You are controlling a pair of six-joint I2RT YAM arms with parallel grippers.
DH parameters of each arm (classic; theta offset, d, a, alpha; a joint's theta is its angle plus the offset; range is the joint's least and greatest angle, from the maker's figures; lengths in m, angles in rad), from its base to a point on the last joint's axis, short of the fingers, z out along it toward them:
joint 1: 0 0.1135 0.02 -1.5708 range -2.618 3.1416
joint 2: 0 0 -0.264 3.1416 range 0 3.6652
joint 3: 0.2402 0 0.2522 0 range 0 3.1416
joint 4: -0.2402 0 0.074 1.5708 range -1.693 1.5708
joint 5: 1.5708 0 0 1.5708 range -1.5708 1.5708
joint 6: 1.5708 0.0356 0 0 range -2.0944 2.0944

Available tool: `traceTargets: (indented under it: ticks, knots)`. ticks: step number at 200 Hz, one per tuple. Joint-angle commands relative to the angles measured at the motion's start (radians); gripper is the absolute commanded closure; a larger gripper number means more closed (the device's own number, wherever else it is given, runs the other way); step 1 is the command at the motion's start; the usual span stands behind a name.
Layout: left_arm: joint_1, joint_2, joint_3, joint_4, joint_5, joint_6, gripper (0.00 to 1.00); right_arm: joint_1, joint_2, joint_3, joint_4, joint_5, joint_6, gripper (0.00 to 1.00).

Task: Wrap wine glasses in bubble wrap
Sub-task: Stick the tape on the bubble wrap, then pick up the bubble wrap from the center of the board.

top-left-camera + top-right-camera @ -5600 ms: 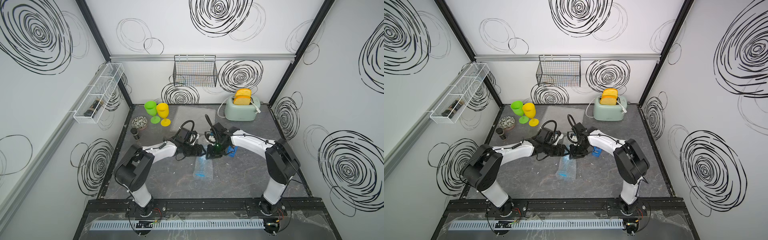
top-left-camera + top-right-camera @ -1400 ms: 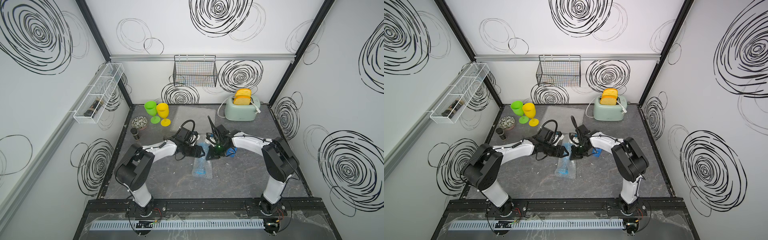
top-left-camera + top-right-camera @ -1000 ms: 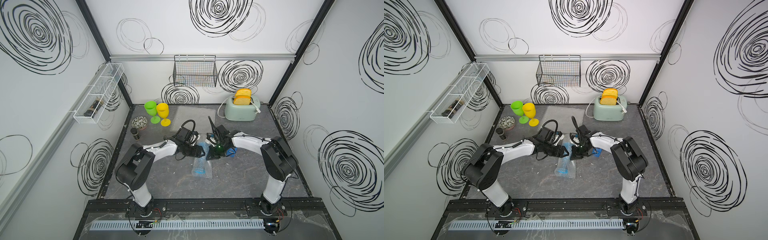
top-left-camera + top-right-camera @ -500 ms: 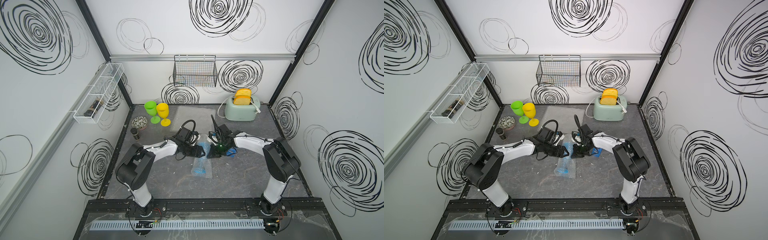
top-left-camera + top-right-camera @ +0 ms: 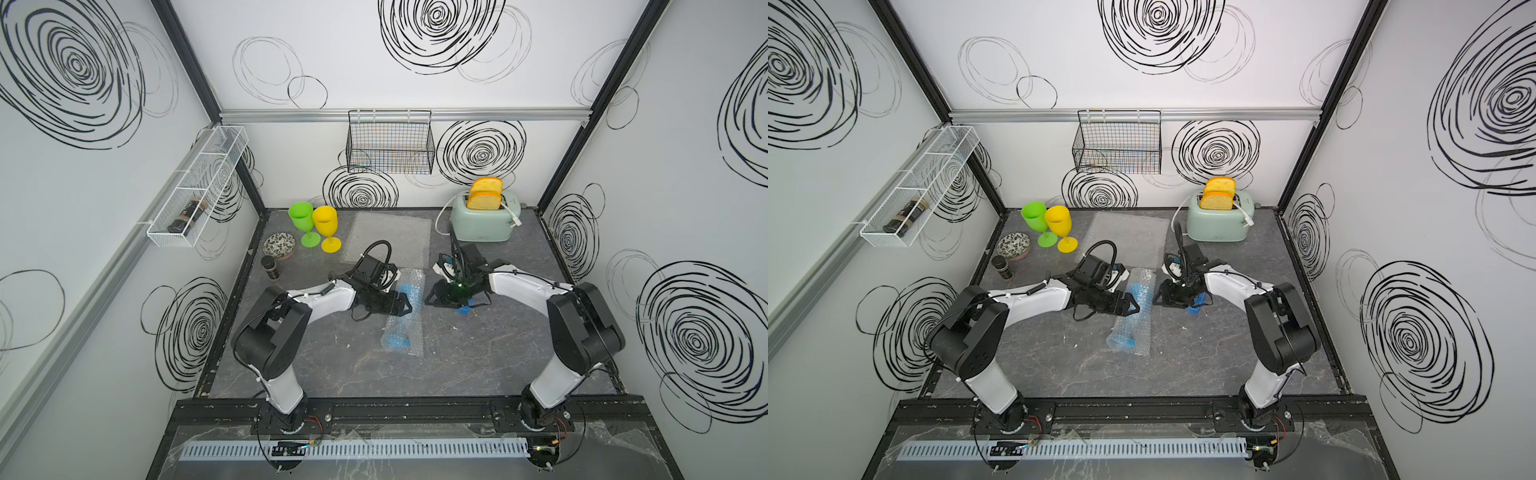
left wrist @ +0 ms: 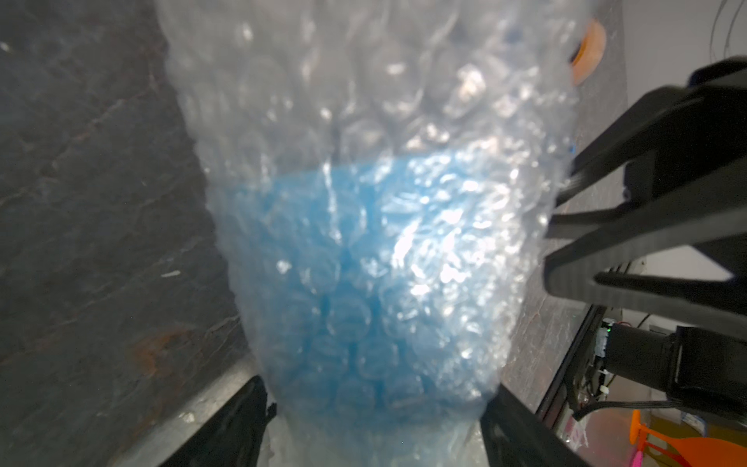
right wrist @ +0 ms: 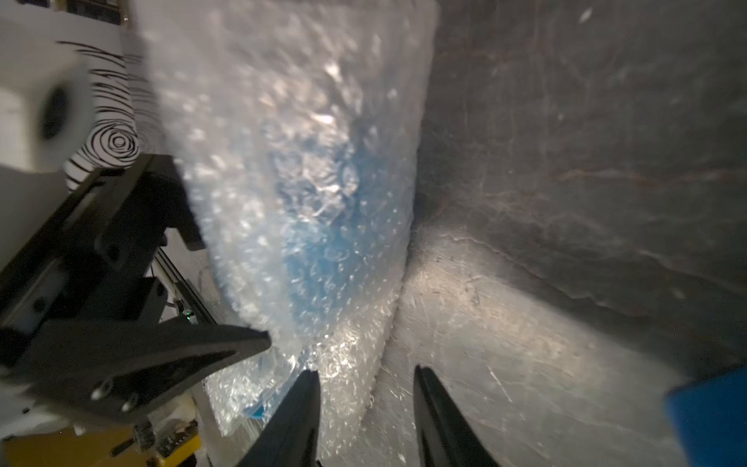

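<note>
Lying near-to-far on the worktop (image 5: 478, 353), blue goblet (image 5: 405, 291) in bubble wrap (image 5: 409, 322): left jaws open astride it, right jaws open just right of it.

right gripper (image 5: 430, 296) opened: jaws were pinched shut a second earlier, then stood apart. It also backed off toward its own side, away from the wrap (image 5: 411, 278), and ended just beside the wrap's edge, sitting over the blue dispenser (image 5: 464, 308). Several seconds back its tip had been right up against the left gripper (image 5: 405, 305), covering the upper end of the goblet (image 5: 395, 341). That end of the wrap later lay exposed between the two.
</note>
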Motion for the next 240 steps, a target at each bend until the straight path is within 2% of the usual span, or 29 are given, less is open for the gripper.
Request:
traceTargets:
  ticks: [1, 22, 36, 53, 89, 105, 124, 142, 158, 198, 208, 227, 240]
  knots:
    - [0.037, -0.053, 0.028, -0.013, 0.056, -0.01, 0.09, -0.011, -0.025, -0.05, 0.115, -0.108, 0.056, 0.34]
    - [0.084, -0.063, 0.032, -0.003, 0.099, -0.021, 0.04, -0.013, 0.006, -0.05, 0.204, -0.138, 0.135, 0.25]
    - [0.114, -0.067, 0.029, -0.003, 0.105, -0.027, 0.03, -0.012, 0.033, -0.001, 0.185, -0.108, 0.127, 0.22]
    - [0.137, -0.085, 0.019, -0.002, 0.124, -0.025, 0.0, -0.013, 0.043, 0.062, 0.147, -0.075, 0.013, 0.21]
    - [0.152, -0.111, -0.026, 0.022, 0.13, -0.017, 0.02, -0.011, 0.109, 0.233, -0.009, -0.047, -0.278, 0.23]
    - [0.149, -0.112, -0.023, 0.024, 0.139, -0.014, 0.02, -0.01, 0.159, 0.305, -0.066, -0.031, -0.337, 0.24]
    - [0.14, -0.112, -0.01, 0.008, 0.146, -0.008, 0.03, -0.009, 0.217, 0.351, -0.087, -0.048, -0.344, 0.25]
    - [0.137, -0.099, -0.008, 0.011, 0.135, -0.007, 0.03, -0.019, 0.267, 0.383, -0.133, -0.033, -0.297, 0.25]
    - [0.14, -0.075, 0.004, 0.012, 0.13, -0.012, 0.03, -0.041, 0.262, 0.33, -0.109, -0.058, -0.19, 0.24]
    - [0.165, 0.027, 0.063, 0.048, 0.206, -0.049, 0.03, -0.026, 0.124, 0.049, 0.193, -0.186, 0.03, 0.2]
    - [0.17, 0.056, 0.078, 0.05, 0.218, -0.049, 0.0, -0.012, 0.106, 0.004, 0.261, -0.207, 0.068, 0.2]
    - [0.171, 0.108, 0.105, 0.067, 0.267, -0.084, 0.09, 0.015, 0.114, -0.025, 0.319, -0.228, 0.083, 0.2]
    - [0.171, 0.128, 0.118, 0.064, 0.293, -0.086, 0.11, 0.023, 0.136, -0.037, 0.347, -0.234, 0.099, 0.21]
